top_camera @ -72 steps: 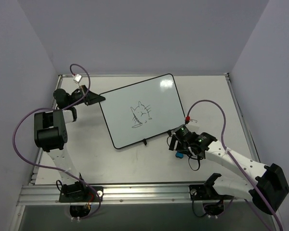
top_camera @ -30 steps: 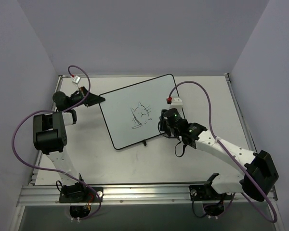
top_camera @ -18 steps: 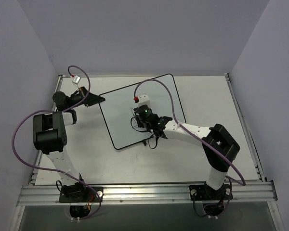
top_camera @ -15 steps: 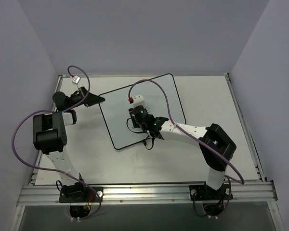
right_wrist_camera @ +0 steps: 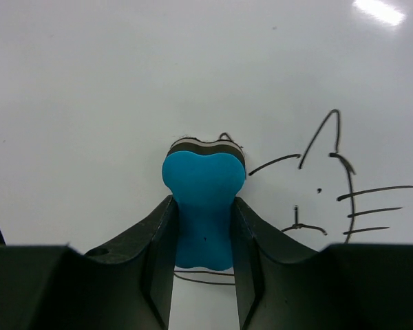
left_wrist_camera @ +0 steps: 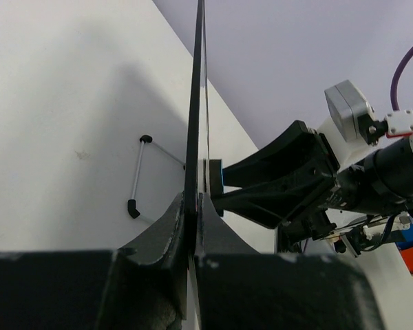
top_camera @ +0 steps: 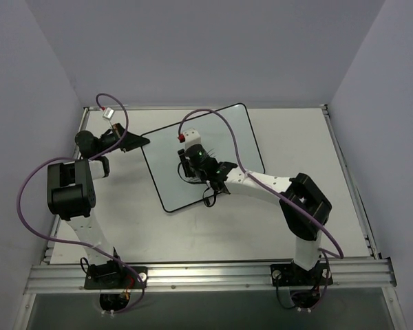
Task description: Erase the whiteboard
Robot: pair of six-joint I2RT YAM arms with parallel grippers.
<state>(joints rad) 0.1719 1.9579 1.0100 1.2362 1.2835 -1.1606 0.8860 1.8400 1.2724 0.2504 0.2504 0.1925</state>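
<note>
Whiteboard under eraser in right gripper

both arms are white tubes joined by blocky black housings, on black base plates bolted to the aluminium rail. a purple cable loops off the left arm, another off the right arm. far from the rail, the right wrist shows a red cable plug. left gripper and right gripper have matte black tapered fingers.
</note>
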